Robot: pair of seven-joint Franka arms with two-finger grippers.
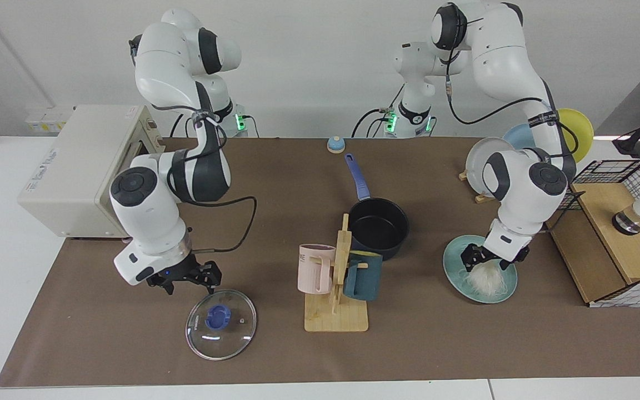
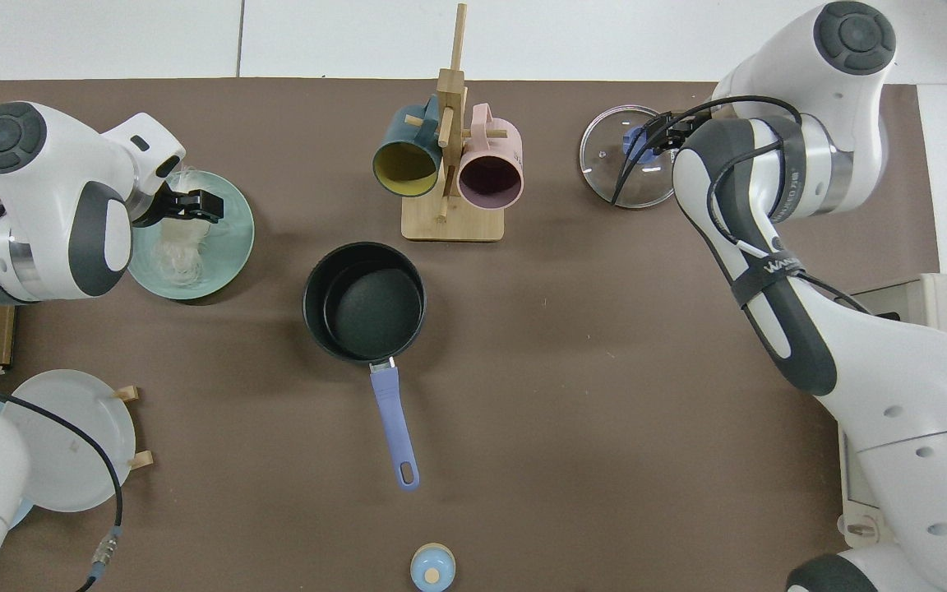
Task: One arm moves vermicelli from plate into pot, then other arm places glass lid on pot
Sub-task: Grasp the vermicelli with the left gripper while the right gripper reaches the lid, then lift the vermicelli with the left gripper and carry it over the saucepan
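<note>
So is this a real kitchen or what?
Probably not: it looks like a robot lab set up as a pretend kitchen. Two robot arms stand at a table with a pot, a toaster oven and a mug rack.

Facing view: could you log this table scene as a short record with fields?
vermicelli: clump on the teal plate
left end effector: down at the vermicelli, fingers around its top
pot: empty, blue handle pointing toward the arm bases
glass lid: flat on the brown mat
right end effector: open, just above the lid's far edge
</note>
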